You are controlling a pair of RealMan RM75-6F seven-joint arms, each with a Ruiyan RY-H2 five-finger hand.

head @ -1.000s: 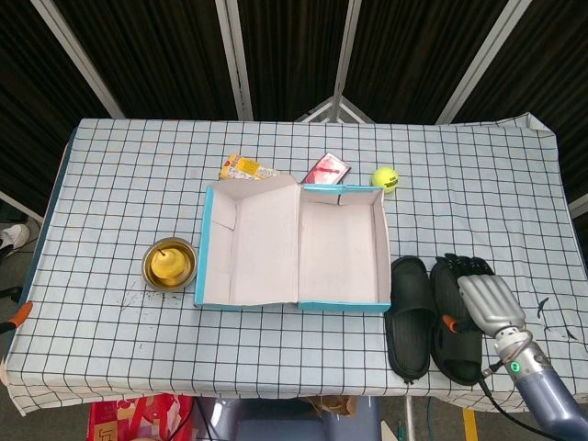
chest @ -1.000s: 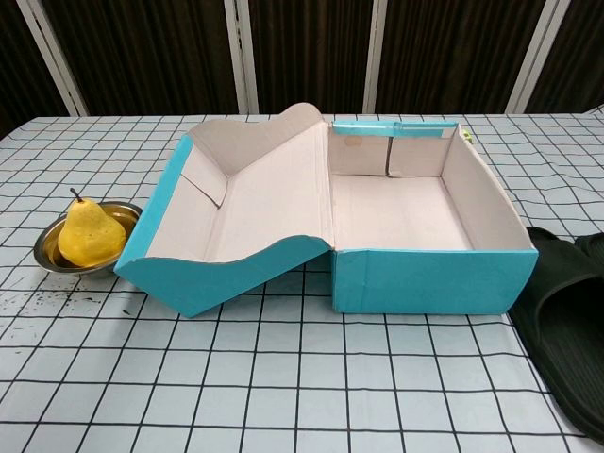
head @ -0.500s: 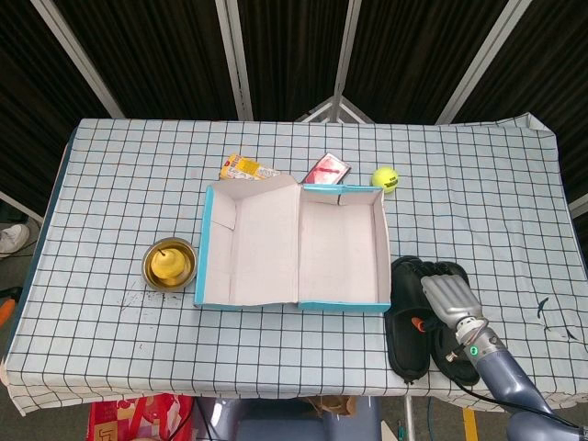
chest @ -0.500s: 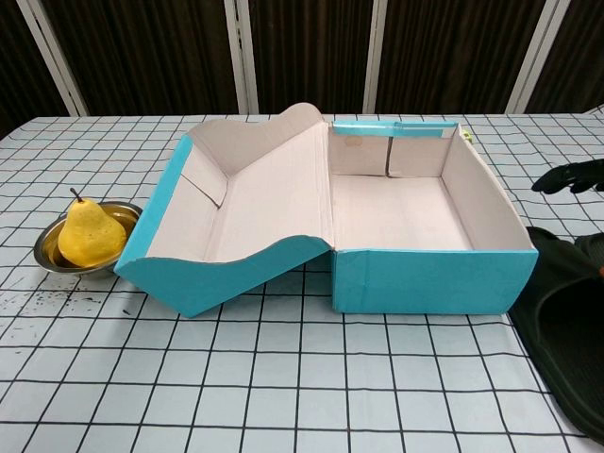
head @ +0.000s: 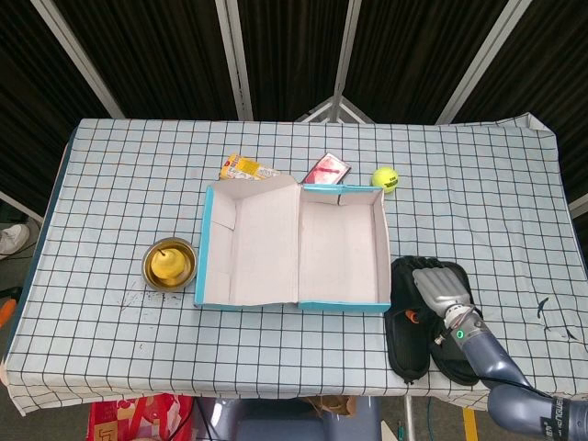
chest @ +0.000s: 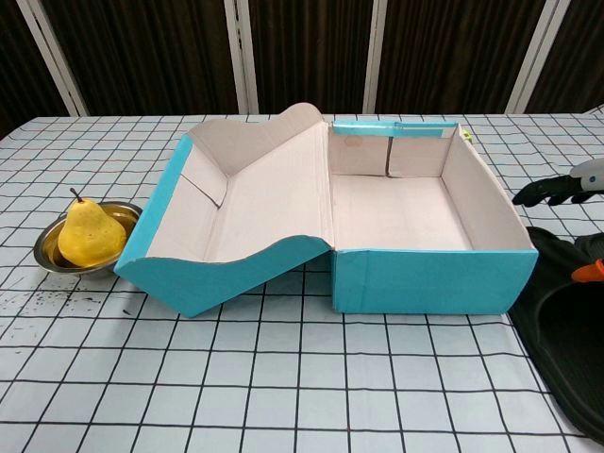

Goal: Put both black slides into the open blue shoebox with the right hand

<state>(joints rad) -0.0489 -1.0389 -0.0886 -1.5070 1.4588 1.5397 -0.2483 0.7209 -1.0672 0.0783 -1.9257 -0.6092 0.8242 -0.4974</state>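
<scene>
Reaching for the first pickup: right hand spread flat over the black slides, gripping nothing. Next: close on one, carry into blue shoebox.

Checked tablecloth covers the table, black grid lines on white. Steel bowl sits toward the left edge with a yellow pear upright in it, stem up. Along the far side: yellow-orange snack packet lying flat, red-and-white packet near it to the right, yellow-green tennis ball further right, all three apart from each other; dark pen marks on the cloth near the right edge.
</scene>
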